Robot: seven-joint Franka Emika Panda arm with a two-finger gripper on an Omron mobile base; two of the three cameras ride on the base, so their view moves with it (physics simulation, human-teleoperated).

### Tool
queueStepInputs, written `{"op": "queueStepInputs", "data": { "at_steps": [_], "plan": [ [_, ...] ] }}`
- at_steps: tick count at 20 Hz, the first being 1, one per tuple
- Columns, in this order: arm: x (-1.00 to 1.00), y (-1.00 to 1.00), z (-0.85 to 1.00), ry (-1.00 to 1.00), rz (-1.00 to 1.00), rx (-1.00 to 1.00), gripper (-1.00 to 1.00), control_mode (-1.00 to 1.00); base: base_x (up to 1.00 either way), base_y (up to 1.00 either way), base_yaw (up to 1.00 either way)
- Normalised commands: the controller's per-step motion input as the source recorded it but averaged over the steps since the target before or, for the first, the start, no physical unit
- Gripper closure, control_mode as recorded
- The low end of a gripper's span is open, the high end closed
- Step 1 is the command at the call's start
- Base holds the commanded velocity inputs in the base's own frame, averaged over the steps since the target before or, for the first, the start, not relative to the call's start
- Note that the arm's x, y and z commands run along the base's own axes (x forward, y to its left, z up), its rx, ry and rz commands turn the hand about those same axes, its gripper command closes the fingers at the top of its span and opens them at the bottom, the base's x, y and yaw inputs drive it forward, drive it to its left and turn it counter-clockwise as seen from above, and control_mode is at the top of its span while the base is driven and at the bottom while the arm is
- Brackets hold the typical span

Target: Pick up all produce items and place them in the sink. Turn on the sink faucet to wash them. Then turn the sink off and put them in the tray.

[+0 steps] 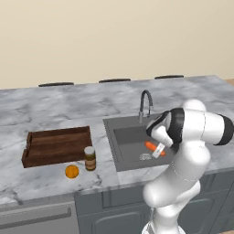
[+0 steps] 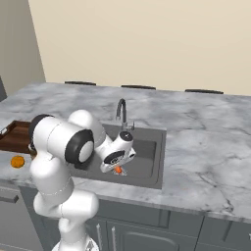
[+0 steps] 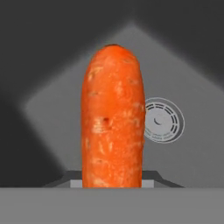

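Note:
My gripper [image 1: 158,150] hangs low over the dark grey sink [image 1: 124,137], shut on an orange-red carrot [image 1: 150,146]. In the hand view the carrot [image 3: 113,118] stands lengthwise between the fingertips, above the basin floor and beside the round silver drain [image 3: 162,120]. From the right base view, the gripper [image 2: 119,168] and carrot [image 2: 118,170] sit over the sink [image 2: 149,157], in front of the gooseneck faucet [image 2: 121,112]. A small round orange fruit [image 1: 71,171] lies on the counter before the brown wooden tray [image 1: 57,133], left of the sink. The faucet [image 1: 145,105] shows no water.
A brown jar [image 1: 90,158] with a pale lid stands between the orange fruit and the sink's left rim. The grey marble counter [image 1: 45,107] stretches wide behind the sink. In the right base view the tray [image 2: 17,128] sits partly behind my arm.

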Motion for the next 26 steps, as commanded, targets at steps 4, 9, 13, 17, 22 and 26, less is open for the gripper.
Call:
{"op": "queueStepInputs", "data": {
  "at_steps": [4,9,13,17,22,26],
  "plan": [
    [0.08,0.05,-0.26,0.0,0.03,0.0,1.0,-1.0,0.0,0.0,0.0],
    [0.12,0.08,-0.18,0.0,0.02,0.0,1.0,-1.0,0.0,0.0,0.0],
    [0.15,0.06,-0.17,0.0,0.02,0.0,1.0,-1.0,0.0,0.0,0.0],
    [0.12,0.01,-0.26,0.0,0.03,0.0,1.0,-1.0,0.0,0.0,0.0],
    [0.11,0.01,-0.3,0.0,0.03,0.0,1.0,-1.0,0.0,0.0,0.0],
    [0.09,0.02,-0.3,0.0,0.02,0.0,1.0,-1.0,0.0,0.0,0.0]
  ]
}}
